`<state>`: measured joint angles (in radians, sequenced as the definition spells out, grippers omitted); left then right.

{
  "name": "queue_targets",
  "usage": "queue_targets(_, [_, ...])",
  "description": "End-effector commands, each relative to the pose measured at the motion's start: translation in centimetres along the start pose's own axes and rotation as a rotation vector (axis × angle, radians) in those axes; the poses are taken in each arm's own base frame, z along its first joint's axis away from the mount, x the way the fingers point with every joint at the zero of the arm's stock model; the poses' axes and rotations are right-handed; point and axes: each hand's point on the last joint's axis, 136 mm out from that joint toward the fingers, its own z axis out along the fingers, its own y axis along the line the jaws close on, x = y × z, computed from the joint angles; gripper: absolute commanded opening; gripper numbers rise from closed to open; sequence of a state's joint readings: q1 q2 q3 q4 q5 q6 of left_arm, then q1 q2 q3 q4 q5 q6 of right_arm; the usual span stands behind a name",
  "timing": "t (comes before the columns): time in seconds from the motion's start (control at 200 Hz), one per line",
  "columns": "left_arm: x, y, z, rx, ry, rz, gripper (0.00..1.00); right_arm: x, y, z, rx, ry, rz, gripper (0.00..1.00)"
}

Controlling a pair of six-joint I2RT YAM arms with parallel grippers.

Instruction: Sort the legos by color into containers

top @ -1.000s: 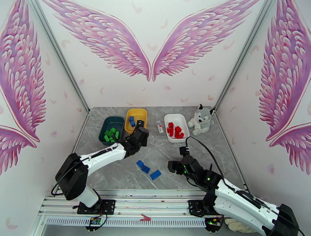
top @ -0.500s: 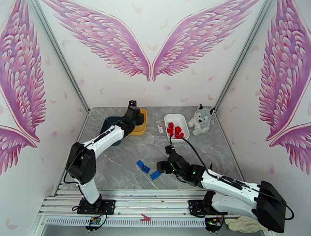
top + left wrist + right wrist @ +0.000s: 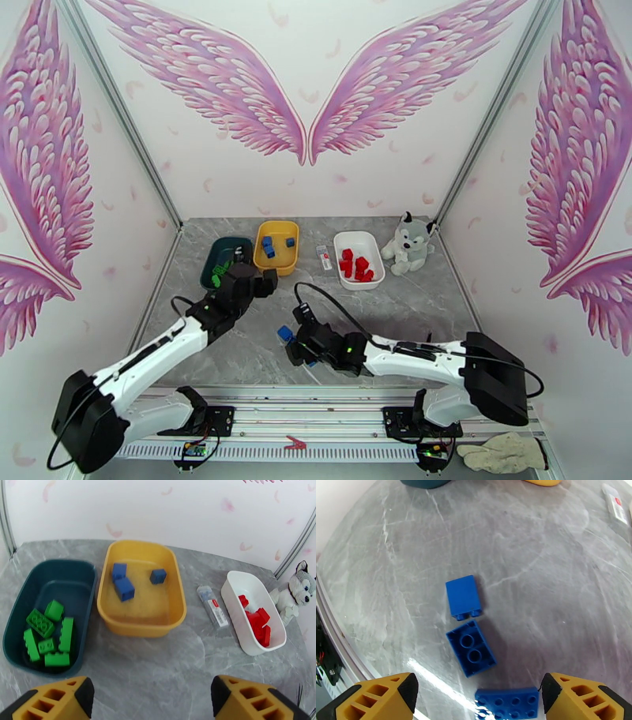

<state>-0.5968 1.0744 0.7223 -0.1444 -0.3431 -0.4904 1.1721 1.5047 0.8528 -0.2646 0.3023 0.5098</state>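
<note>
My left gripper [image 3: 152, 701] hangs open and empty, short of the trays; from above it [image 3: 267, 278] sits just in front of the teal tray [image 3: 218, 254]. The teal tray [image 3: 47, 594] holds several green legos [image 3: 39, 623]. Three blue legos [image 3: 124, 588] lie in the yellow tray [image 3: 140, 624], and red legos [image 3: 258, 619] in the white tray [image 3: 252, 647]. My right gripper [image 3: 478, 691] stands open low over three loose blue legos [image 3: 471, 653] on the table, one of them [image 3: 507, 703] between its fingers [image 3: 375, 699]. From above, the right gripper [image 3: 294, 347] covers most of them, with one blue lego [image 3: 284, 334] showing.
A small white-and-red tube [image 3: 213, 606] lies between the yellow and white trays. A plush husky [image 3: 407, 243] sits right of the white tray [image 3: 359, 272]. The table's near edge and a metal rail [image 3: 331, 638] run close to the loose bricks.
The left gripper opened over the yellow tray, left a third blue brick there, and drew back toward me. The right arm swung left and lower over the loose blue bricks.
</note>
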Motion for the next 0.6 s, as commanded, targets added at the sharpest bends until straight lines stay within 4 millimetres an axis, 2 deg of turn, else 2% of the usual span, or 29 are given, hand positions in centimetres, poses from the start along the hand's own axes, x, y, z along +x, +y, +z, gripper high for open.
queue_targets(0.0, [2.4, 0.8, -1.3, 0.038, 0.041, -0.102, 0.84, 0.2, 0.2, 0.7, 0.073, 0.019, -0.093, 0.91])
queue_targets(0.17, [7.6, 2.2, -2.4, 0.094, 0.088, -0.213, 0.85, 0.8, 1.1, 1.9, 0.080, 0.043, -0.114, 0.93])
queue_targets(0.25, [9.3, 3.2, -2.8, 0.088, 0.092, -0.243, 0.85, 1.2, 1.3, 2.4, 0.085, 0.054, -0.124, 0.93])
queue_targets(0.435, [11.3, 4.5, -3.8, 0.080, 0.112, -0.271, 0.86, 1.5, 0.8, 3.5, 0.127, 0.067, -0.143, 0.92])
queue_targets(0.595, [12.1, 5.0, -4.2, 0.072, 0.117, -0.277, 0.86, 1.4, 0.7, 4.5, 0.163, 0.074, -0.158, 0.85])
